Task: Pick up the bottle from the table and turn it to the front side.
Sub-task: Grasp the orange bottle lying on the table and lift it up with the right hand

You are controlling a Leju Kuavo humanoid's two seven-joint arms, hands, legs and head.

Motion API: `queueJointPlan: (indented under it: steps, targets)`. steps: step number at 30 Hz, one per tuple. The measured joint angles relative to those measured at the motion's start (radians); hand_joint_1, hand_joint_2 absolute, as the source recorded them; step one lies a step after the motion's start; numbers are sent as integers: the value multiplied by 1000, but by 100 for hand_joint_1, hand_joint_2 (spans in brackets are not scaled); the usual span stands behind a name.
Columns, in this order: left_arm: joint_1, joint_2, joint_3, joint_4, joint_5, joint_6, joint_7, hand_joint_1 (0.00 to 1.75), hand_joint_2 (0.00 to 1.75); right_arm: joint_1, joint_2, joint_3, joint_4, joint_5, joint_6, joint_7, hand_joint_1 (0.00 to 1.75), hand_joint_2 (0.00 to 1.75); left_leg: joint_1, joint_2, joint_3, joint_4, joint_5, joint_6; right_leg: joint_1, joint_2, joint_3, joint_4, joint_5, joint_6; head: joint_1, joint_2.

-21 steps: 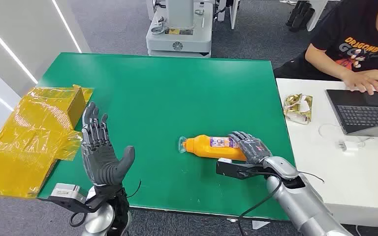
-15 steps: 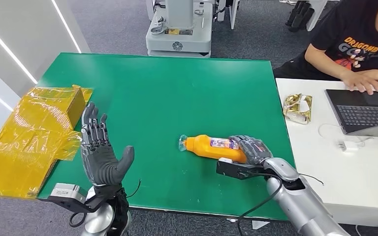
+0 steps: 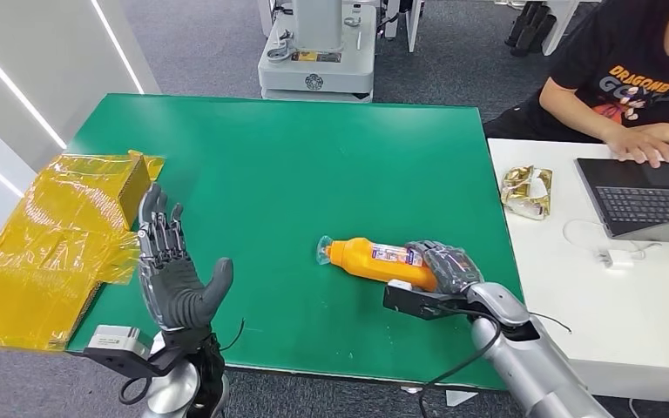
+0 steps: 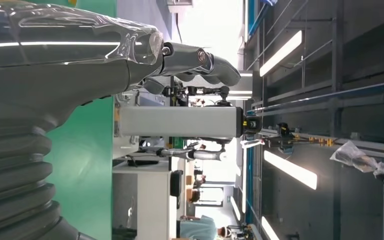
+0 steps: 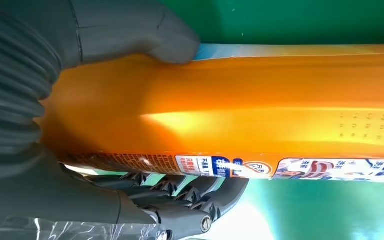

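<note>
Right robot hand (image 3: 447, 266) gripping bottle (image 3: 375, 259) (left raised)

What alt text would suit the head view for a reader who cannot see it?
The robot's right hand grips an orange plastic bottle lying on its side on a green table. The left hand is raised, its fingers apart, beside crinkled yellow plastic wrapping.

Right hand (image 3: 447, 266) grips the lying orange plastic bottle (image 3: 375, 259) on the green table (image 3: 296, 165); left hand (image 3: 170, 270) raised, fingers spread
</note>
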Motion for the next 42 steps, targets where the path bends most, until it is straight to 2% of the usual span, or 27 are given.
queueJointPlan:
  steps: [4, 8, 11, 15, 17, 22, 25, 30, 36, 42]
  targets:
    - [9, 0, 4, -1, -10, 15, 0, 0, 175, 37, 33, -33, -11, -35, -117, -16, 175, 175, 0, 0, -1, 0, 0, 0, 0, 0, -1, 0, 0, 0, 0, 0]
    - [22, 0, 5, -8, -24, 35, 0, 0, 175, 110, 80, -89, -97, -117, -250, -111, 175, 175, 0, -1, -2, 0, 0, 0, 0, 0, -3, 0, -1, 0, 0, 0]
    - [30, 0, 5, -14, -27, 42, 0, 0, 175, 168, 108, -117, -180, -149, -277, -151, 175, 175, 0, -1, -4, -1, -1, -1, 0, 0, -4, 0, -1, 0, 0, 0]
    - [37, 0, 5, -20, -28, 43, 0, 0, 175, 208, 120, -137, -236, -160, -284, -161, 175, 175, 0, -1, -5, -1, -1, -1, 0, 0, -5, 0, -2, 0, 0, 0]
    - [38, 0, 5, -20, -29, 42, 0, 0, 175, 230, 127, -149, -266, -183, -316, -188, 175, 175, 0, -1, -5, -1, -1, -1, 0, -1, -5, 0, -2, 0, 0, 0]
    - [37, 0, 4, -19, -25, 26, 0, 0, 175, 339, 154, -173, -417, -261, -518, -284, 175, 175, 0, -1, -5, -1, -1, -1, 0, -2, -5, 0, -2, 0, 0, 0]
    - [29, 1, 2, -4, -14, 14, 0, 0, 175, 398, 160, -173, -496, -299, -596, -318, 175, 175, 0, -1, -5, -1, -2, -1, 0, -1, -5, 0, -3, 1, 0, 0]
    - [15, 4, -7, 47, -4, -8, 0, 0, 175, 461, 160, -167, -573, -328, -625, -337, 175, 175, 0, 0, -5, -1, -3, -1, 0, 0, -5, 0, -3, 1, 0, 0]
    - [5, 8, -13, 81, -1, -18, 4, 0, 175, 489, 160, -167, -611, -328, -628, -340, 175, 175, 0, 0, -5, -1, -3, -1, 0, 0, -5, 0, -3, 1, 0, 0]
    - [-34, 18, -52, 163, -22, -133, 105, 0, 175, 496, 160, -155, -625, -256, -603, -338, 175, 175, 0, 0, -5, -1, -3, -1, 0, 0, -5, 0, -3, 1, 0, 0]
